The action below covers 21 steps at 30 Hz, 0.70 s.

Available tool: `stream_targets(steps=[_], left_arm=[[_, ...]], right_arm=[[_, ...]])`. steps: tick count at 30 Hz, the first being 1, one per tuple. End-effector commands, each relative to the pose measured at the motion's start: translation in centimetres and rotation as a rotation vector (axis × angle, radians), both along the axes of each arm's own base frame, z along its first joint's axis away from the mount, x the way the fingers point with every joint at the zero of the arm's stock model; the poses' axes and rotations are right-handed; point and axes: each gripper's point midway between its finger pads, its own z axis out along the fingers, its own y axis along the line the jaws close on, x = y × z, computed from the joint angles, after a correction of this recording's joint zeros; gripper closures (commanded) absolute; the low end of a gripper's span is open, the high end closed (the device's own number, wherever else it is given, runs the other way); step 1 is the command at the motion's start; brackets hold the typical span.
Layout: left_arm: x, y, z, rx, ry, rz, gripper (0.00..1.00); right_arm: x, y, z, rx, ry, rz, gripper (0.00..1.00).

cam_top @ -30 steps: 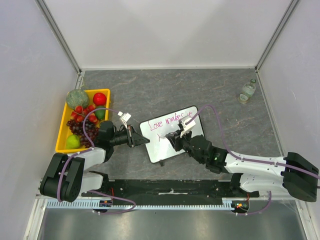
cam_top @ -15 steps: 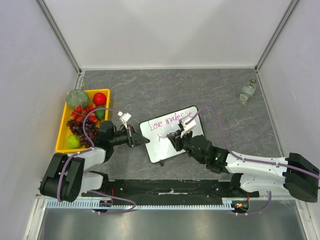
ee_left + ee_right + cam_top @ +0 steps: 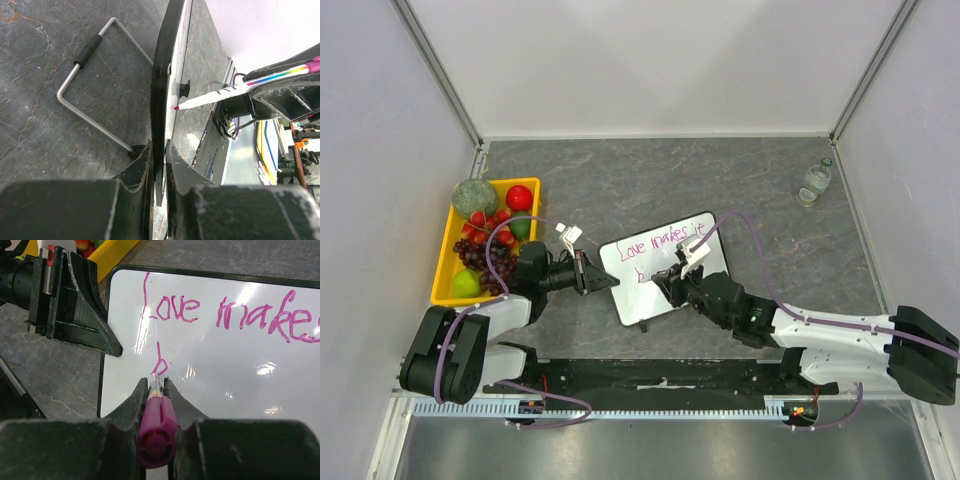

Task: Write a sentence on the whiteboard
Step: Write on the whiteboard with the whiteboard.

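Observation:
The whiteboard [image 3: 665,290] lies tilted at the table's middle. My left gripper [image 3: 598,280] is shut on its left edge, the black frame [image 3: 161,100] between my jaws. My right gripper [image 3: 672,282] is shut on a pink marker [image 3: 156,427], its tip touching the board [image 3: 220,365] just below the start of the first line. The sentence [image 3: 220,315] reads "Love makes it" in pink, with a "b" [image 3: 160,360] under it. The marker [image 3: 240,89] also shows in the left wrist view, tip on the board.
A yellow tray [image 3: 447,245] of fruit sits at the left. A small glass bottle [image 3: 815,182] stands at the far right. The board's wire stand [image 3: 95,85] lies on the dark stone tabletop. Walls enclose three sides.
The right gripper has shifted slightly left and down with the marker, turning a lone pink stroke under "Love" into a "b". The left gripper has not moved.

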Motion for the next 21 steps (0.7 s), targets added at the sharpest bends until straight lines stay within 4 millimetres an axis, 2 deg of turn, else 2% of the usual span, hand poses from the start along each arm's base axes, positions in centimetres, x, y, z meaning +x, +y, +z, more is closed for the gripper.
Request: stream_targets(steps=[1,13,21], left_arm=[[0.8,0.0,0.6,0.006,-0.060,0.004,0.98],[0.8,-0.1,0.7,0.006,-0.060,0.003,0.98],[0.8,0.0,0.7,0.007,-0.061,0.004,0.98]], right_arm=[[0.1,0.5,0.2,0.049,0.010,-0.005,1.00],[0.7,-0.5,4.6,0.192,-0.017,-0.022,1.00],[1.3,-1.5,3.1,0.157,0.006,-0.046,1.00]])
